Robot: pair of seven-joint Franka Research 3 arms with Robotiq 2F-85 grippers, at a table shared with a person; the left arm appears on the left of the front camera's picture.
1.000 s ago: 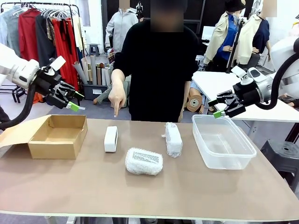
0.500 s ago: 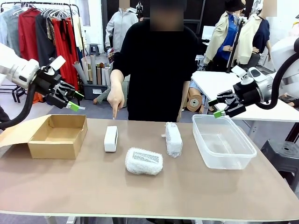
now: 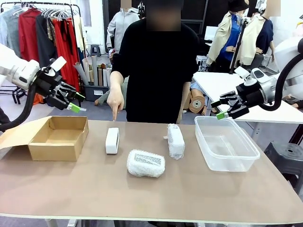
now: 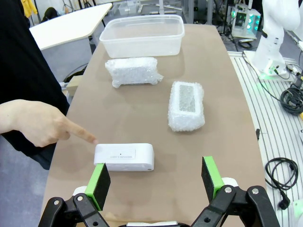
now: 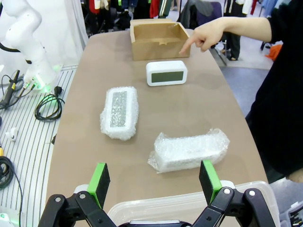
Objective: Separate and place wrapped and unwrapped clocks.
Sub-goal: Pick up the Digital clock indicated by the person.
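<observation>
Bare clock: the white clock (image 3: 112,140) stands on the table (image 3: 94,189), between the cardboard box (image 3: 59,137) and the wrapped ones.
Wrapped clock with grey face: this bubble-wrap bundle (image 3: 146,163) lies near the middle of the table, closest to the robot's side.
Other wrapped clock: it (image 3: 175,140) lies just beside the clear plastic tub (image 3: 226,144), not touching it.
Person's hand: the hand (image 3: 115,100) points one finger down, very close to the bare clock.
Left end effector: it (image 3: 77,103) hangs in the air above the box, fingers wide apart, holding nothing.
Right end effector: it (image 3: 218,109) hangs above the far edge of the tub, fingers wide apart, holding nothing.
</observation>
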